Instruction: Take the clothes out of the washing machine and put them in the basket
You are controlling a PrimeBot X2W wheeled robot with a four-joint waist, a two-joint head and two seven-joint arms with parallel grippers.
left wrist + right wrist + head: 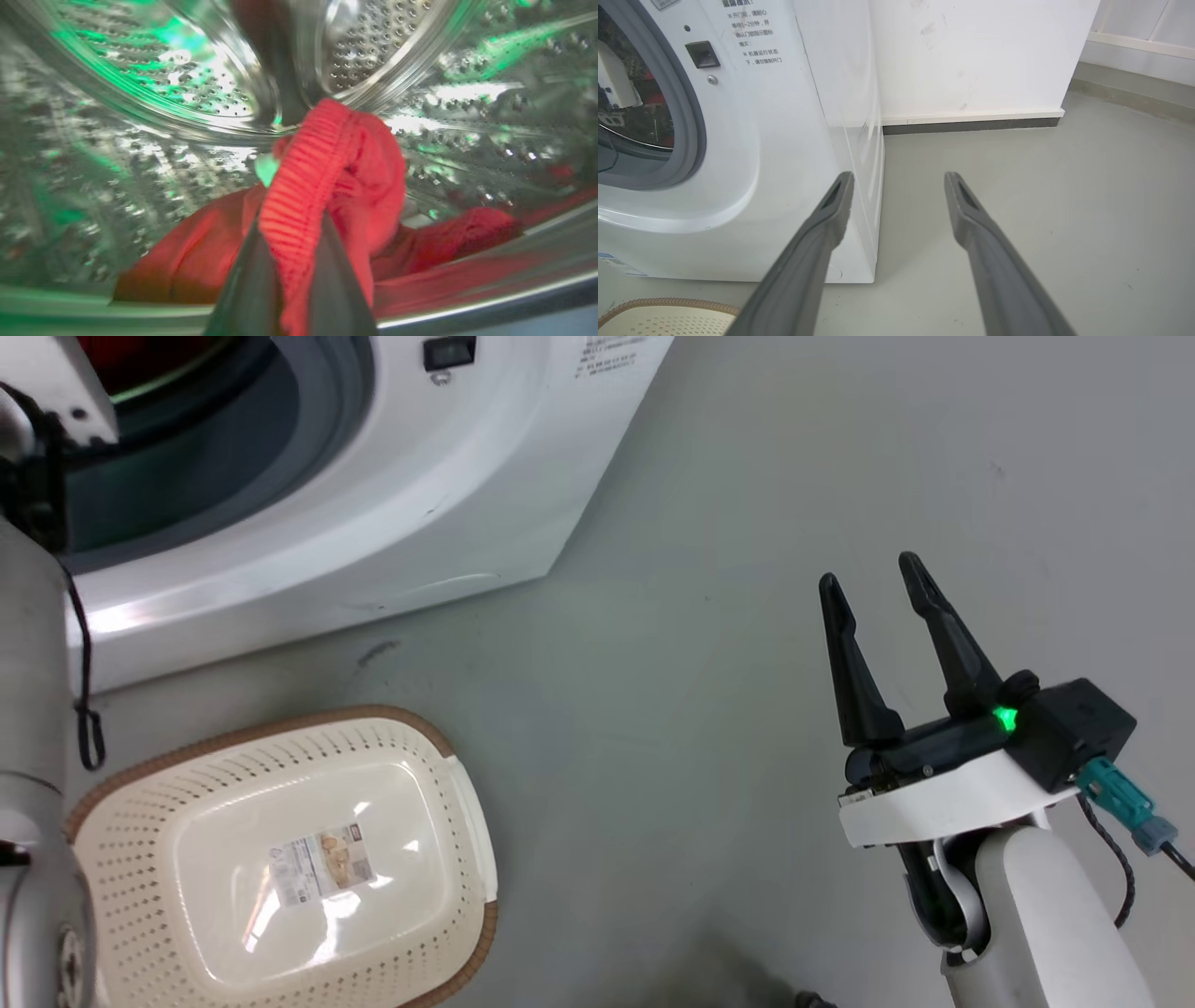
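Deep inside the steel drum (187, 93), near the centre of the left wrist view, the left gripper (292, 224) was clamped on a ribbed fold of the red clothes (336, 177). More of them lay along the drum's bottom at lower right. The basket (308, 721) sat at the lower left of the head view, just below the washing machine (448, 476) front, nothing in it yet. To my eye the haul ran back out the door, then down. The right gripper (868, 571), fingers apart and holding nothing, hung at lower right, well apart from both.
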